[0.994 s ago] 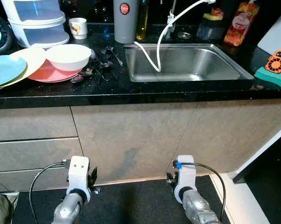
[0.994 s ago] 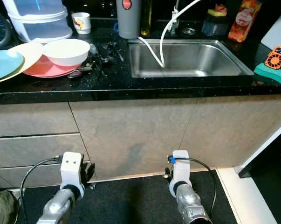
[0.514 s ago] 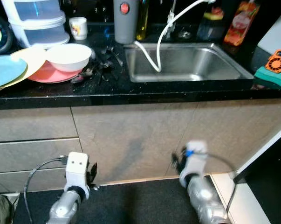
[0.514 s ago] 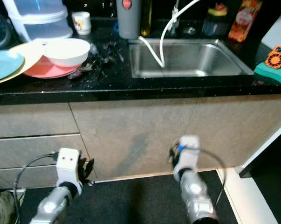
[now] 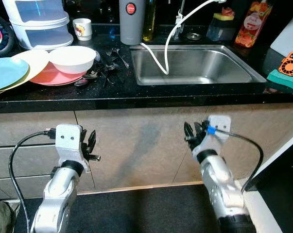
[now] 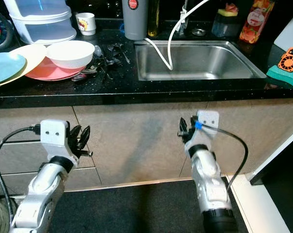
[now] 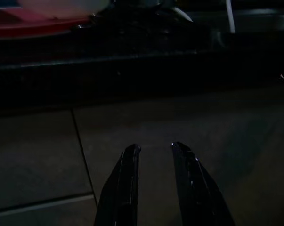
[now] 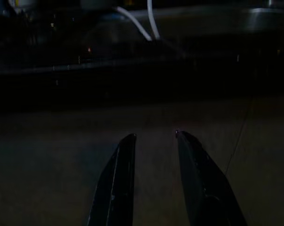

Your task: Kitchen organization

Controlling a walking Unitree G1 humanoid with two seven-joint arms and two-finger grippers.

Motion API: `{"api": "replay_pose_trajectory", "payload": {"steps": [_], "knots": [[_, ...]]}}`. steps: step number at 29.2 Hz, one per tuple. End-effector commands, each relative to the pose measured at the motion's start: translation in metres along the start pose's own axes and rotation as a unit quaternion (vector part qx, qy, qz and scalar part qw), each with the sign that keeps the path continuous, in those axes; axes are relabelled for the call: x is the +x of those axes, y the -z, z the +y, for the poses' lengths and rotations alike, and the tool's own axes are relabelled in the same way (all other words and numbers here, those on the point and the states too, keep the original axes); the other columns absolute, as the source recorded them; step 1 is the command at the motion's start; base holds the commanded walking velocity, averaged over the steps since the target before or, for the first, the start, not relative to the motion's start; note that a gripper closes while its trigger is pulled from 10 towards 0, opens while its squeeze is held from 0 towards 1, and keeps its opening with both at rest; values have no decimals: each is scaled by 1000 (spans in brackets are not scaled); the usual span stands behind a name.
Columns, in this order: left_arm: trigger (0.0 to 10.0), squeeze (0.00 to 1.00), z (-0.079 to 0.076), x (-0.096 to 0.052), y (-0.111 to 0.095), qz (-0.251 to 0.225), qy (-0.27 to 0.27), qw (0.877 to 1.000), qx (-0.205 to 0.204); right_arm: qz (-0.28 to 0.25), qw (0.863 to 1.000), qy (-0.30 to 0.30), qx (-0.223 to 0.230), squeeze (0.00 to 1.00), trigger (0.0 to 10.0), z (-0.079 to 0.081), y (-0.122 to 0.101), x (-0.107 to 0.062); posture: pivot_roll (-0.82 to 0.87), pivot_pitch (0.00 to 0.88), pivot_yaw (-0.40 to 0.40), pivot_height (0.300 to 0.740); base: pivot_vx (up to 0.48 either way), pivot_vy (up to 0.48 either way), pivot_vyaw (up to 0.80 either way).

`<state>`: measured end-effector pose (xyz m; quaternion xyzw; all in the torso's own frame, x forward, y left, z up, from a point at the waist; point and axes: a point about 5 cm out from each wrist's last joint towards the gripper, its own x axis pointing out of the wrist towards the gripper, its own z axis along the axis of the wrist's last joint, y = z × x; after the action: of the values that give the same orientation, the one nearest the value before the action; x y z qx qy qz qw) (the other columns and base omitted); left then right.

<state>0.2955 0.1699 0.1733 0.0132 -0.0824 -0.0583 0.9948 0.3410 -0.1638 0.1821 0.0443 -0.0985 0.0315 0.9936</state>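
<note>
Facing the cabinet fronts below the tabletop (image 5: pixel 136 94), the left end effector (image 7: pixel 153 149) and right end effector (image 8: pixel 155 137) hang empty, fingers slightly parted. The bowl (image 5: pixel 72 58), plates (image 5: pixel 20 68) and cutlery (image 5: pixel 105 68) lie beside the sink (image 5: pixel 195 65), probably awaiting sorting.

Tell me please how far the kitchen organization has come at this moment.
Nothing looks done yet. The white bowl sits on the pink plate, dark cutlery lies loose on the black countertop, and the steel sink holds only a white hose. In hand: nothing; the left gripper and right gripper, jaws open, are below the counter edge. All sorting remains.
</note>
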Motion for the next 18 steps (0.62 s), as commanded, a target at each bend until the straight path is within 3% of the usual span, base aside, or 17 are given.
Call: {"api": "replay_pose_trajectory", "payload": {"steps": [1,5,10,18], "knots": [[10000,0,0,2,-11,-14,7,1000,6,12,1000,1,-18,0,10000,-1,-3,5,4,165,-6,740,0,0,0],[10000,0,-1,5,-26,-28,8,1000,7,-13,1000,-21,-5,0,10000,8,-24,15,12,161,-5,740,0,0,0],[10000,0,0,6,-33,-34,8,999,6,-18,1000,-21,-1,0,10000,10,-31,18,12,161,-5,740,0,0,0],[10000,0,1,7,-45,-55,6,998,6,-16,999,-24,15,0,10000,15,-34,19,16,155,-9,740,274,0,0]]}}
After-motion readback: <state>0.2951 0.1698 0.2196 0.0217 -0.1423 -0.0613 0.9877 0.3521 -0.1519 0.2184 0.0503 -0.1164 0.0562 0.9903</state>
